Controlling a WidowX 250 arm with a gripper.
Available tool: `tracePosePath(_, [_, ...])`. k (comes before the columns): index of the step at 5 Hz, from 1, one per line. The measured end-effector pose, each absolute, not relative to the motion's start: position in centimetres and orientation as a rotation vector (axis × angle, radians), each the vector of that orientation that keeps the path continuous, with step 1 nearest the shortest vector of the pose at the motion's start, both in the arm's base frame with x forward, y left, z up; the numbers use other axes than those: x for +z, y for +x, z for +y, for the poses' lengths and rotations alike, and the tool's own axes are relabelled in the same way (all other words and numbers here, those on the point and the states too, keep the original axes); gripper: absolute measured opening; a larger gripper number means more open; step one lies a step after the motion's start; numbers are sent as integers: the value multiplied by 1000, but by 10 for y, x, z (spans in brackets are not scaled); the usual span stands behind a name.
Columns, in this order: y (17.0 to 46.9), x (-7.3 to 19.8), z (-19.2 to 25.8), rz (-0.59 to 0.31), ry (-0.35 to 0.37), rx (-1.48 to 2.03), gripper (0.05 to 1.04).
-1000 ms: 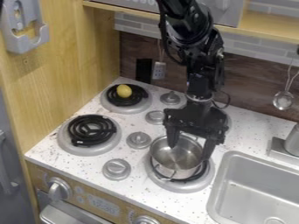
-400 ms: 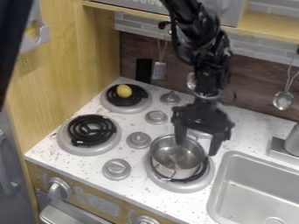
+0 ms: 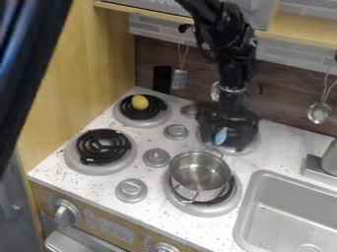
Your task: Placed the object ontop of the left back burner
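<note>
- The white speckled stovetop (image 3: 145, 182) spreads across the middle, with four burners and round knobs on it.
- The wooden wall panel (image 3: 85, 74) stands upright at the left side of the stovetop.
- The robot arm (image 3: 230, 54) comes in from the top edge and hangs down over the back of the stovetop.
- A long, dark, blurred shape (image 3: 29, 64) slants across the upper left; I cannot tell what it is.
- The grey sink (image 3: 289, 206) is set in at the lower right.
- The front right burner (image 3: 220, 209) is under the pot; the front left burner (image 3: 102, 147) has a black coil and a silver rim.
- The back left burner (image 3: 145, 121) has the same kind of coil and carries the yellow thing. The back right burner (image 3: 252, 145) is partly hidden by the gripper.
- The metal pot (image 3: 201, 177) stands upright.
- The black gripper (image 3: 223, 140) is over the back right burner, just behind the pot. It is blurred, and I cannot tell whether it is released, clenched or grasping something.
- The ladle (image 3: 319, 113) hangs at the right against the back wall.
- The yellow egg-shaped thing (image 3: 139, 102) rests on the coil, well apart from the gripper.
- A light-blue patch (image 3: 221, 136) shows at the gripper.
</note>
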State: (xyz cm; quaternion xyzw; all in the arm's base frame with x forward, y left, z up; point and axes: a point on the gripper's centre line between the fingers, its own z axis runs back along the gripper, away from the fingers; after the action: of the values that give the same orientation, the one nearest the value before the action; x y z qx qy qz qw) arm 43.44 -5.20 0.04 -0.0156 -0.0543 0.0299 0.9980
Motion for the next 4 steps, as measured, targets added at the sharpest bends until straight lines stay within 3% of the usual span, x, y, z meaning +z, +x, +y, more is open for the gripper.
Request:
tracePosePath(2, [479,-16,-25,-218,-2,133,999])
tracePosePath(4, [495,-42,-21,-288,13,219,999])
